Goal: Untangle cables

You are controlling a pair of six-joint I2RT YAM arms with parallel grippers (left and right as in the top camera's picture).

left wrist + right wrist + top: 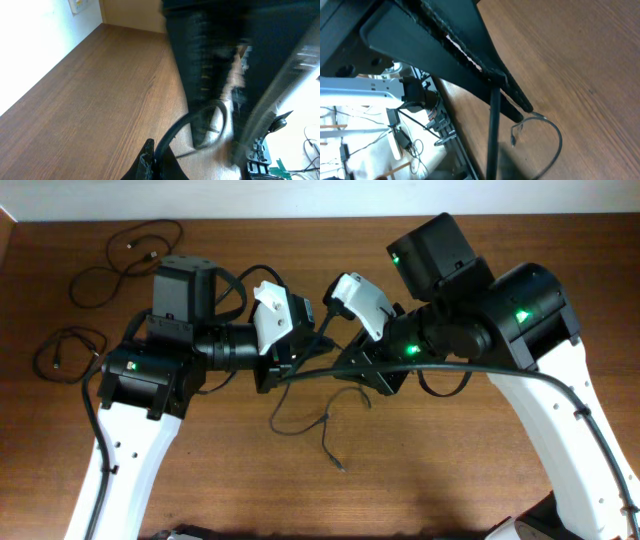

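A thin black cable point(322, 423) lies in loose curves on the wooden table below the two grippers, with one plug end at the front. My left gripper point(272, 378) and right gripper point(345, 365) are close together at the table's middle. In the left wrist view the left gripper point(155, 159) is shut on a black cable point(200, 116) that curves up and away. In the right wrist view the right gripper point(522, 107) is slightly open, and a thin cable loop point(559, 146) with a small plug hangs from its tip. Two separate cables lie at the far left point(125, 255) and at the left edge point(62, 352).
The table's point(480, 470) near edge with a metal frame point(452, 137) shows in the right wrist view. A thick black arm cable point(480, 368) runs across the right arm. A wall point(35, 35) borders the table in the left wrist view.
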